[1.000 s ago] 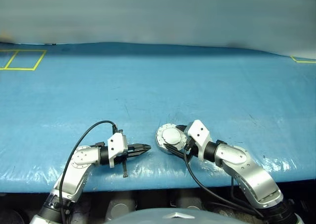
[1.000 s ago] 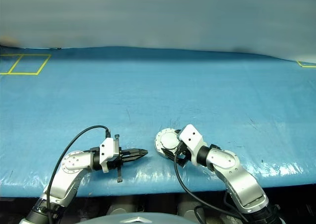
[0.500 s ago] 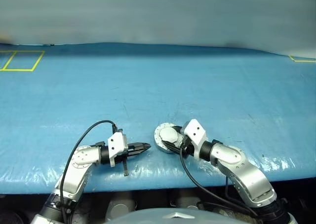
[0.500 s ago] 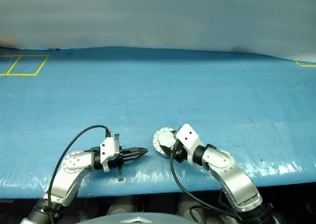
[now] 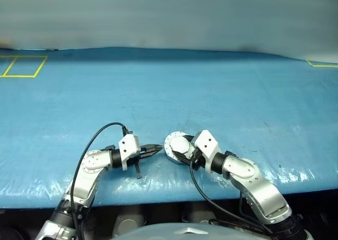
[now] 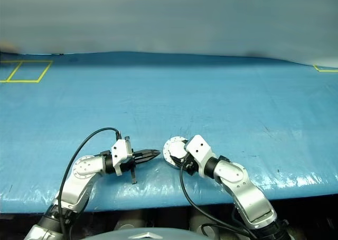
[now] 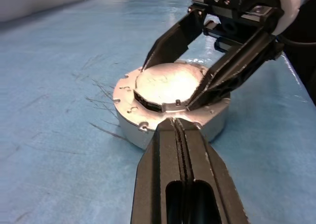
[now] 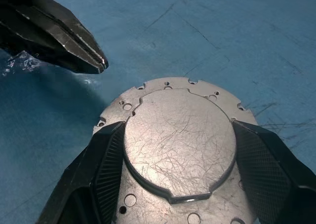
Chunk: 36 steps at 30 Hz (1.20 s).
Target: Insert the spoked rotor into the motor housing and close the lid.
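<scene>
Right gripper now straddles the raised disc of the closed lid on the motor housing near my table's front edge, while my left gripper, clenched, has crept closer, so I judge pressing-shut remains.

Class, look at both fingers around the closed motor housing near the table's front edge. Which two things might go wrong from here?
1. The right gripper straddles only the raised centre of the lid, so the motor housing might slip or twist.
2. The shut left gripper points at the housing's side, very close; a nudge could push it along the blue table, whose front edge is near.
</scene>
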### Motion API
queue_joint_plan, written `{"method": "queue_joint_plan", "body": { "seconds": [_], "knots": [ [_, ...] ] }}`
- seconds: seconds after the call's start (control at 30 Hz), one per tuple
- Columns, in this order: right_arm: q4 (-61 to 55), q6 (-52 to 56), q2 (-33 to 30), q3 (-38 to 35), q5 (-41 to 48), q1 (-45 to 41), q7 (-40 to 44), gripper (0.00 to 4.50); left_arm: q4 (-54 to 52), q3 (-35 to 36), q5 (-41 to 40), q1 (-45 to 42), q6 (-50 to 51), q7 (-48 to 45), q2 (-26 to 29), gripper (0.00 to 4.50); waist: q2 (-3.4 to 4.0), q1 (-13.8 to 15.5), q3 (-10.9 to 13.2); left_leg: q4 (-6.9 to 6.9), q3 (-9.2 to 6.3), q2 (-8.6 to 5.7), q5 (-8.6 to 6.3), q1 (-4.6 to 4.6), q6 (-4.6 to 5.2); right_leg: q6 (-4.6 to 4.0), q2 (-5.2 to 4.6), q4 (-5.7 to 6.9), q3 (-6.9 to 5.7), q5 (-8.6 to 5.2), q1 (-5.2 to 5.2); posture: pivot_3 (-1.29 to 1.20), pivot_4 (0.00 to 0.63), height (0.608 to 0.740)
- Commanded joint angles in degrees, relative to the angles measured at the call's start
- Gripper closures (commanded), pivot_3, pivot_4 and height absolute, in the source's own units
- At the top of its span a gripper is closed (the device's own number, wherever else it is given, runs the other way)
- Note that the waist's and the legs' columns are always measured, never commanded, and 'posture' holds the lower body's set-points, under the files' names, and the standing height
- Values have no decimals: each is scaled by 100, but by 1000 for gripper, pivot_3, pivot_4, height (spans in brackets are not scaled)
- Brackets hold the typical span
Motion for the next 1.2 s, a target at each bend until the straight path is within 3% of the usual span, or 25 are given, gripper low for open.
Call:
{"method": "queue_joint_plan", "body": {
  "seconds": [0.03, 0.6, 0.63, 0.67, 0.7, 1.0, 1.2],
  "knots": [
    [288, 192, -64, 42, -143, 161, -37, 1475, 145, -88, 189, -315, 89, 166, -94, 4500, -1, 1, -1, 0, -1, 0, 0, 0, 0, 0, 0, 0, -1, 0, 0, 0, 150, 740],
    [67, 257, 29, -29, -181, 315, -250, 1475, 771, -887, 1080, -855, 242, 117, -109, 4500, -4, 51, -32, 0, -2, -4, 0, -1, 1, 0, -5, -2, -3, 0, 2, 0, 150, 740],
    [23, 274, 37, -43, -123, 332, -222, 729, 773, -891, 1140, -853, 219, 171, -96, 4500, -5, 56, -42, 0, -3, -4, 0, -1, 1, 0, -7, -3, -3, 0, 2, 0, 150, 740],
    [-13, 275, 66, -72, -37, 341, -191, 410, 772, -898, 1183, -845, 196, 197, -81, 4500, -5, 61, -50, -1, -3, -5, -1, -1, 1, 0, -8, -3, -4, 0, 2, 0, 150, 740],
    [-47, 245, 151, -169, 107, 357, -184, 147, 772, -903, 1180, -833, 174, 183, -76, 4500, -7, 66, -55, -1, -3, -5, -1, -1, 1, 0, -10, -4, -4, 0, 2, 0, 150, 740],
    [-368, -238, 776, -1209, 1040, 509, -244, 147, 798, -928, 1170, -777, 128, 179, -59, 4500, -4, 82, -54, -2, -5, -7, -3, -9, 5, 1, -19, -7, -12, -1, -2, 0, 150, 740],
    [-279, 291, 994, -2412, 2492, 879, -207, 147, 883, -938, 1218, -789, -7, 212, -34, 4500, 0, 91, -52, -8, -3, -11, -9, -13, 13, 0, -27, -15, -16, 0, -2, 0, 150, 740]
  ]
}}
